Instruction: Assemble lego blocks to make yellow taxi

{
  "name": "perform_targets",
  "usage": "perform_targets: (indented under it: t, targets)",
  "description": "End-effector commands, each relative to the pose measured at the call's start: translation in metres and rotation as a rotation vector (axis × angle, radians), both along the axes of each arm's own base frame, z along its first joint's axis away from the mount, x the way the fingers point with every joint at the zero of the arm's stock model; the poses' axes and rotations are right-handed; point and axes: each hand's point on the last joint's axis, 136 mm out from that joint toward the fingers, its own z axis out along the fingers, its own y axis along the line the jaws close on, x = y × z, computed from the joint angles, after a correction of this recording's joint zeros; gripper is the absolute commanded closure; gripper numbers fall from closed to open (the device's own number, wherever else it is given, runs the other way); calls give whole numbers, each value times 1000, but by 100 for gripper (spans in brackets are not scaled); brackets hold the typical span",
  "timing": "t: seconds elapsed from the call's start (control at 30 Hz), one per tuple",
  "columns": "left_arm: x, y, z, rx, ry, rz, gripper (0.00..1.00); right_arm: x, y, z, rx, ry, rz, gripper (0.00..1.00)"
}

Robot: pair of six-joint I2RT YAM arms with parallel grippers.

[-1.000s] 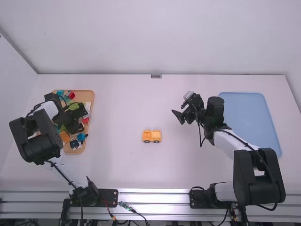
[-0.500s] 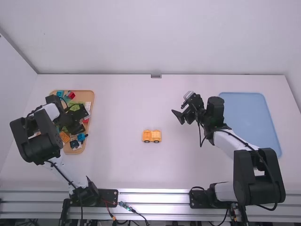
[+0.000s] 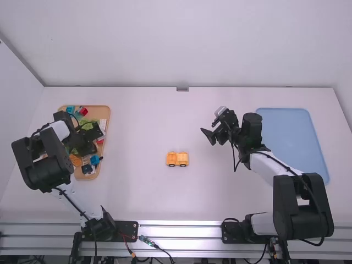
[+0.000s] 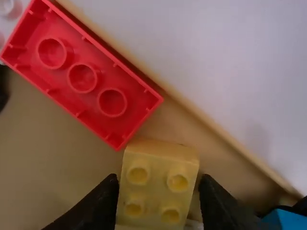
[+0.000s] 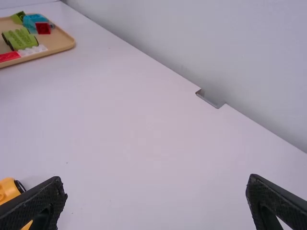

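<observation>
one yellow block (image 4: 156, 191), apparently pinched in the left gripper (image 4: 159, 178), likely to top the yellow vehicle (image 3: 177, 159) parked between both grippers; the right gripper (image 5: 156, 181), spread wide and empty, presumably in reserve.

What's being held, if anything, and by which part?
Right gripper holds nothing; left gripper straddles a yellow four-stud block, but a grip can't be told.
</observation>
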Motion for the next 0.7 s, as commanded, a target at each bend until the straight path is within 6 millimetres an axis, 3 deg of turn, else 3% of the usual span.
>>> perform_targets:
  t: [0.0,0.43,0.67]
  targets:
    - [-9,0,-9,-8,37,7,69,-2,0,6,7,-16,4,1]
    - [-6,1,-8,-2,30,6,86,-2,0,6,7,-16,4,1]
    - [16,9,12,17,-22,26,87,-2,0,7,7,-17,4,1]
